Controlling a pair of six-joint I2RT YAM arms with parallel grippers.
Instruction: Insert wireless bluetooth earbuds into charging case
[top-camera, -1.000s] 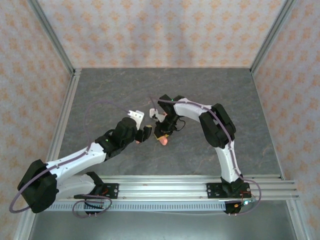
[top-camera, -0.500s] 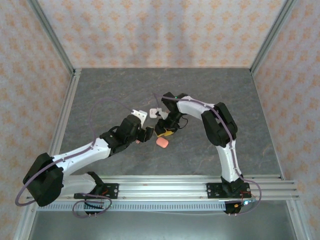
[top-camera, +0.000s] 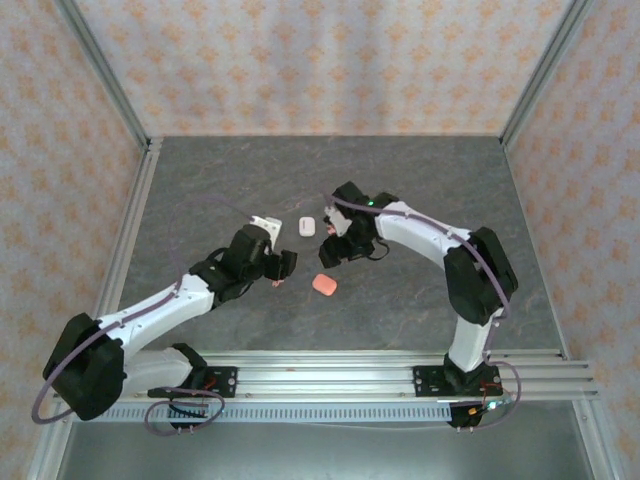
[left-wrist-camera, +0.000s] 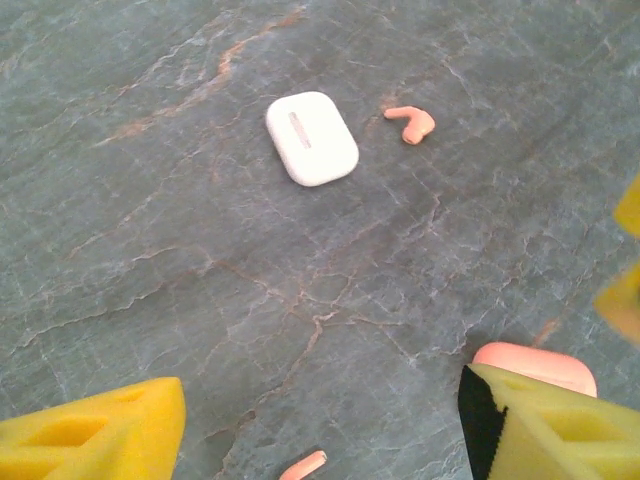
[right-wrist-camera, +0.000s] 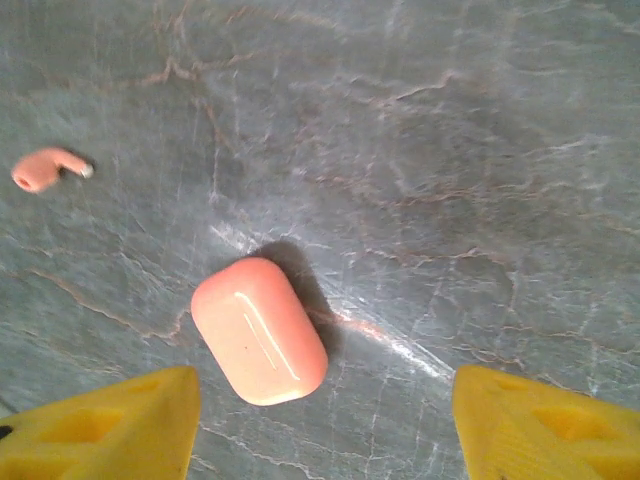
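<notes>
A coral-pink charging case lies shut on the grey table, just ahead of my open right gripper, nearer its left finger and touching neither. The same pink case sits between both grippers. A white charging case lies shut farther out, with one coral earbud right of it. A second coral earbud lies low between the fingers of my open left gripper. The pink case peeks out behind that gripper's right finger. My right wrist view has a coral earbud at far left.
The stone-patterned table is fenced by metal rails and patterned walls. My right gripper's yellow fingertips show at the right edge of the left wrist view, close to my left gripper. My right gripper hovers beside the white case.
My right gripper has opened and left the pink case on the table, then drawn back toward the far side. The left arm has shifted slightly left. The white case is now uncovered.
</notes>
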